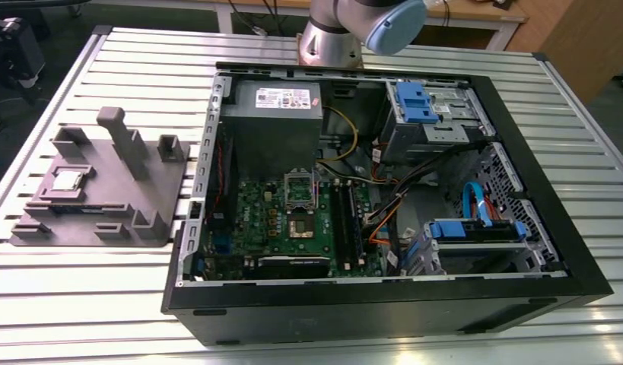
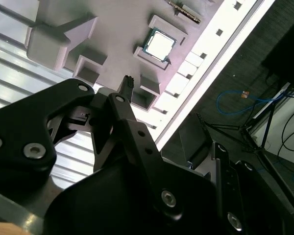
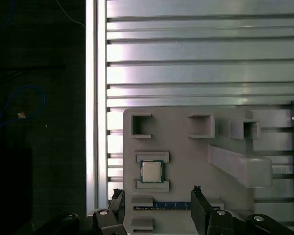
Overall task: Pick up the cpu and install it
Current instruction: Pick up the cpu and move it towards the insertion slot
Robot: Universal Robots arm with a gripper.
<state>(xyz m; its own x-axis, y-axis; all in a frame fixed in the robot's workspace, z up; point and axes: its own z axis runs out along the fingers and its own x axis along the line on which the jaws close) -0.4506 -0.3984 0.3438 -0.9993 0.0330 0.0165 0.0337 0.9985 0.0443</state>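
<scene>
The cpu [image 1: 68,180] is a small silvery square lying flat in a recess of the grey fixture [image 1: 138,175], which sits on the slatted table at the exterior view's left of the computer case. In both wrist views the cpu [image 3: 151,171] [image 2: 159,44] lies untouched below the arm. My gripper [image 3: 158,198] hovers above the fixture, open, with nothing between its black fingers [image 3: 197,196]. One fingertip [image 2: 128,82] stands a short way from the chip. Inside the case, the dark green motherboard [image 1: 260,220] shows its socket [image 1: 301,220] with the retention frame lifted.
The open black case [image 1: 392,296] holds a grey power supply [image 1: 272,114], blue-tabbed drive bays [image 1: 417,103] and loose cables [image 1: 392,205]. A tall grey post [image 1: 123,141] rises from the fixture. A blue-edged strip [image 3: 171,205] lies beside the chip. The table edge [image 3: 95,98] is close by.
</scene>
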